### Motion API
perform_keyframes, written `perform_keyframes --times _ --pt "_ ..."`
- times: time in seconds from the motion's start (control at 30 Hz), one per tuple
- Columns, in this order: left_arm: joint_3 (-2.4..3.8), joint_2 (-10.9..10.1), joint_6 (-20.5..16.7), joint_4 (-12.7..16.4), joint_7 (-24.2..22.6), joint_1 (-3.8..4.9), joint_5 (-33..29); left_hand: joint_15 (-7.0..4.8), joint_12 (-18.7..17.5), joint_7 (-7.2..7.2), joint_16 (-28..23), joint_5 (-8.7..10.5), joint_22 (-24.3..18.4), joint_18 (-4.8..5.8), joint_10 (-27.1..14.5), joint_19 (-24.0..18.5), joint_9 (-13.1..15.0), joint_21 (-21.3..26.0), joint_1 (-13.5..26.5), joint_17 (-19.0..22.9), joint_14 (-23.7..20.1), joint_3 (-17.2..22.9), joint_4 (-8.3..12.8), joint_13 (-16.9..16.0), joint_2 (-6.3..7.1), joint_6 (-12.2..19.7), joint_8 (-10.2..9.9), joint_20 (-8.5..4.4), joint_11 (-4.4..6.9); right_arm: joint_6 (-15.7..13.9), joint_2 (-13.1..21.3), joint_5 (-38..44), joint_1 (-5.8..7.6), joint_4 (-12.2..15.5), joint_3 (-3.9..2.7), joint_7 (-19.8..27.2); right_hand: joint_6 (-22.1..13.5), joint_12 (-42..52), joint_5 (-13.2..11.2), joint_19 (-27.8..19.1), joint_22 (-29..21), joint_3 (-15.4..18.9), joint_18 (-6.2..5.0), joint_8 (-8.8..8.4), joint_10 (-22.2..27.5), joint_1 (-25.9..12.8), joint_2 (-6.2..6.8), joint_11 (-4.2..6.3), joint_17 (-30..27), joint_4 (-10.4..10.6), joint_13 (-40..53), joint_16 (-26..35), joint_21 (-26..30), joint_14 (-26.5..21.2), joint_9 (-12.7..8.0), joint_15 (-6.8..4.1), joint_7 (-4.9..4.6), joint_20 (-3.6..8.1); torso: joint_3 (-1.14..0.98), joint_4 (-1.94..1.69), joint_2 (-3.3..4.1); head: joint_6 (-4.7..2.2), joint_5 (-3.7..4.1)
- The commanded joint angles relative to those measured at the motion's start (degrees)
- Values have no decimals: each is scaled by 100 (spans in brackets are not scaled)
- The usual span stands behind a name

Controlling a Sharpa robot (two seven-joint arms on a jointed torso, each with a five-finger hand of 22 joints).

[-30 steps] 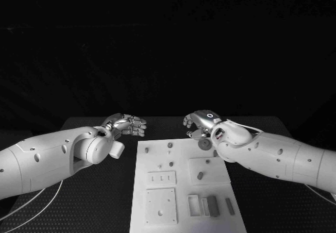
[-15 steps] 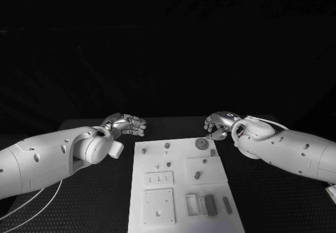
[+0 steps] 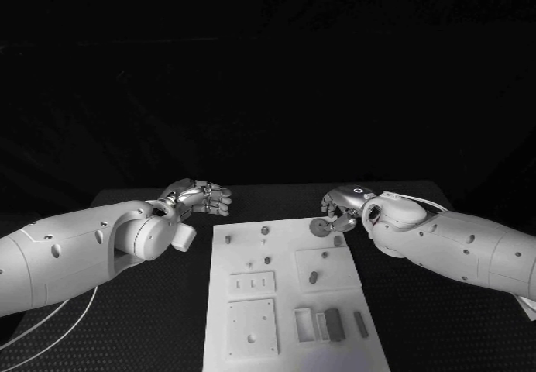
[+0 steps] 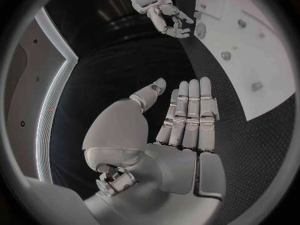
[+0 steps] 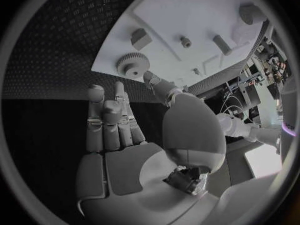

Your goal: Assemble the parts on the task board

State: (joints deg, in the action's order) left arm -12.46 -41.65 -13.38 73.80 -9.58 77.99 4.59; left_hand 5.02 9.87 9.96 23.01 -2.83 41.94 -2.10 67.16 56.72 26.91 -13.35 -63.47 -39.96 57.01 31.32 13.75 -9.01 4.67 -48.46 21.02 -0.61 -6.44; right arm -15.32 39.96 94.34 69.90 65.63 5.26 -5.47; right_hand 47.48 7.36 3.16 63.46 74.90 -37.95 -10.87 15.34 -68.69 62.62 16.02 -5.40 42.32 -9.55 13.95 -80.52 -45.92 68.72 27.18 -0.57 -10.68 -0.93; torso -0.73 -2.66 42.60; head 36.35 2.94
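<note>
The white task board (image 3: 285, 260) lies in the middle of the black table. A small toothed gear (image 3: 321, 226) sits flat on its far right corner, also seen in the right wrist view (image 5: 132, 65). My right hand (image 3: 341, 203) is down at table level just beyond that corner with straight fingers (image 5: 109, 115); its thumb tip (image 5: 150, 78) is right beside the gear's rim, and nothing is in its grasp. My left hand (image 3: 199, 197) is held over the table off the board's far left corner, with its palm and fingers (image 4: 187, 120) flat and empty.
Small pegs (image 3: 265, 230) stand on the board's far half, with another (image 3: 315, 277) on a raised square. Two white plates (image 3: 253, 284) lie at its near left, and two open trays and two dark blocks (image 3: 333, 324) at the near right. Black table (image 3: 414, 310) flanks the board.
My right hand drew away from the gear to the right, then came partway back toward it. The gear stays on the board's corner. The left hand has not moved.
</note>
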Motion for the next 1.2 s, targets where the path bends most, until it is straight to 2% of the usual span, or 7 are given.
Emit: perform_keyframes --times 0.03,0.13,0.2,0.23,0.47,0.8,1.2 --pt "2 33 111 -11 -77 11 36 15 -21 -1 -35 -2 6 -94 15 -32 4 34 28 -9 26 -1 -1 -5 11 -22 -10 7 -2 66 -43 226 -35 -105 -3 108 -26 319 -27 -13 102 50 -413 17 -360 48 38 123 -2 30 299 8 27 5 -7 -149 57 3 11 -13 -5 9 9" --pt "2 33 111 -9 -74 11 47 15 -22 -1 -37 -2 6 -94 15 -32 4 35 29 -10 26 -1 -1 -5 10 -22 -10 7 -3 79 -79 226 -79 -143 -2 125 -33 853 -24 7 95 140 -413 43 -311 91 35 202 -3 58 1100 -2 43 0 -9 -239 125 11 14 -20 -7 22 11" --pt "2 32 105 -10 -68 11 47 15 -22 -1 -37 -2 7 -94 15 -32 3 35 29 -11 26 -1 -1 -5 10 -22 -11 7 -3 106 -109 225 -103 -159 -1 138 -13 1891 -18 24 111 199 -413 79 363 108 87 282 -1 118 2752 -27 63 10 -30 -274 174 8 11 -13 0 40 -5" --pt "2 33 99 -9 -65 11 48 15 -23 -1 -38 -2 7 -94 15 -32 3 35 29 -11 26 -1 -1 -5 10 -22 -11 7 -3 107 -123 222 -111 -164 0 148 -3 2048 -28 19 110 183 -413 86 439 115 44 280 -5 128 2973 -21 66 -3 -34 -287 154 14 9 -4 5 40 -14" --pt "2 39 105 6 -55 11 64 15 -28 2 -43 -2 8 -93 14 -33 2 37 33 -16 26 -3 -2 -6 12 -16 -16 7 -4 144 -190 65 -142 -209 1 206 140 3674 -7 88 131 163 -413 176 847 115 -85 380 98 139 4663 -224 -82 15 -42 -395 284 72 18 -8 -4 70 -10" --pt "2 30 100 20 -41 12 69 16 -35 5 -49 -2 11 -93 12 -34 0 40 36 -22 26 -4 -3 -6 13 -10 -22 8 -6 184 -266 46 -180 -358 2 250 196 4626 -27 97 135 139 -413 212 969 101 -239 420 218 89 5268 -431 -267 -9 -38 -436 315 115 18 -2 -6 91 -12" --pt "3 15 100 63 -27 12 71 17 -43 9 -56 -2 13 -94 11 -33 -1 42 40 -29 28 -5 -5 -7 15 -2 -29 8 -8 237 -341 33 -209 -569 3 308 183 4964 -28 60 133 109 -413 208 1040 133 -604 422 274 -63 5366 -522 -369 -39 -47 -435 315 128 9 -6 -2 123 -18"
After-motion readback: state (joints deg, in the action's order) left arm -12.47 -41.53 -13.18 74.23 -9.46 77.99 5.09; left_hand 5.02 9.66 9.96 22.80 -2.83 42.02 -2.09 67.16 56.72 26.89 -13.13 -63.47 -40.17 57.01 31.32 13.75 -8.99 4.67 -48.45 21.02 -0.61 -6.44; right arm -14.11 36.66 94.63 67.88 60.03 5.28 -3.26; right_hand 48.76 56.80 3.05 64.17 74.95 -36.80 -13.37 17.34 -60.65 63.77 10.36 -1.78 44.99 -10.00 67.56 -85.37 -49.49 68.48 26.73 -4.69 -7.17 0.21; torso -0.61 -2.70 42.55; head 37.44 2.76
